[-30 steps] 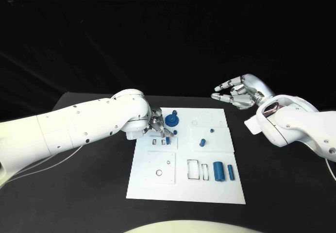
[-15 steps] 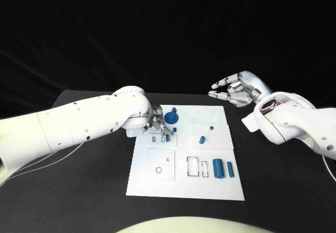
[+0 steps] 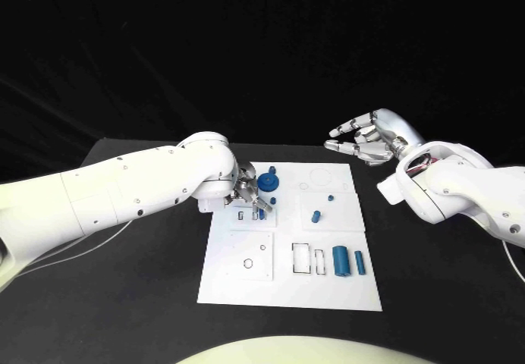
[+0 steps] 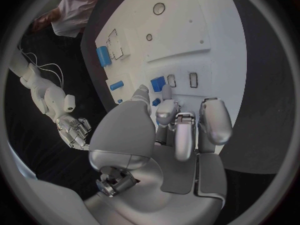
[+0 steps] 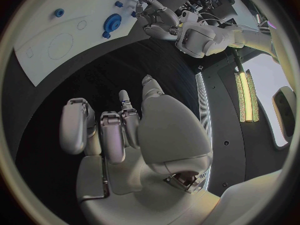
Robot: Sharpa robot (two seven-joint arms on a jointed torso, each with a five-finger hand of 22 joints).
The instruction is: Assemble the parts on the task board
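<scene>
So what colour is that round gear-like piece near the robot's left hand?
Blue; the gear-like piece shows best in the head view.

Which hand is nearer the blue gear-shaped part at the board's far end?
Left. The left hand is beside the gear part; the right hand hovers beyond the task board.

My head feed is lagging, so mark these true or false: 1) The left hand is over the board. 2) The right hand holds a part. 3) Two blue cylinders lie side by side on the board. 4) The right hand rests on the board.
1) True: the left hand is over the board, fingers at the small slots.
2) False: the right hand is empty.
3) True: the two cylinders lie side by side.
4) False: it is raised beyond the board's far edge.
</scene>
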